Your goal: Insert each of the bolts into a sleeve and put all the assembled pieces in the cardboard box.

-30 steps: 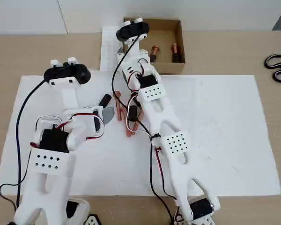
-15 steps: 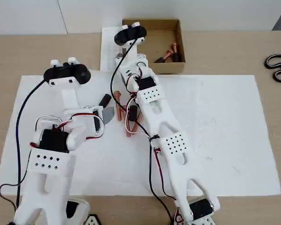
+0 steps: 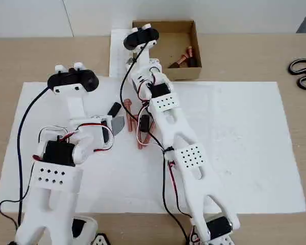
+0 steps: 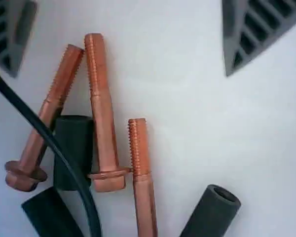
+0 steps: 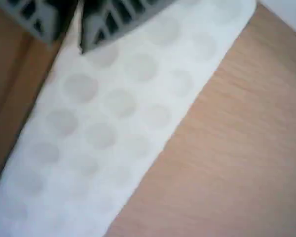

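**A:** How does the left pincer [image 4: 118, 69] stand?

**B:** Wide open. Its two grey jaws are far apart and hold nothing. It hovers over the white sheet [image 3: 234, 143], and in the high view the loose bolts [image 4: 101, 113] lie just beside it, at its 3 o'clock.

**A:** And the right pincer [image 5: 68, 45]?

**B:** There is a narrow gap between the jaws, with nothing in it. It is above a dimpled white strip [image 5: 113, 113] which lies at 9 o'clock of the cardboard box [image 3: 196, 51].

**A:** Where is the box?

**B:** At 12 o'clock of the bench [image 3: 41, 56]. Two assembled pieces [image 3: 185, 57] lie inside it, toward its 4 o'clock corner.

**A:** What does the left wrist view add to the high view?

**B:** The detail: three bolts and three dark sleeves [image 4: 74, 148]. One sleeve lies between two bolts, and a black cable [image 4: 10, 93] crosses over them. From above, the right arm covers part of this group. The high view adds the scissors [image 3: 302, 71] at 3 o'clock of the bench — well apart from everything else.
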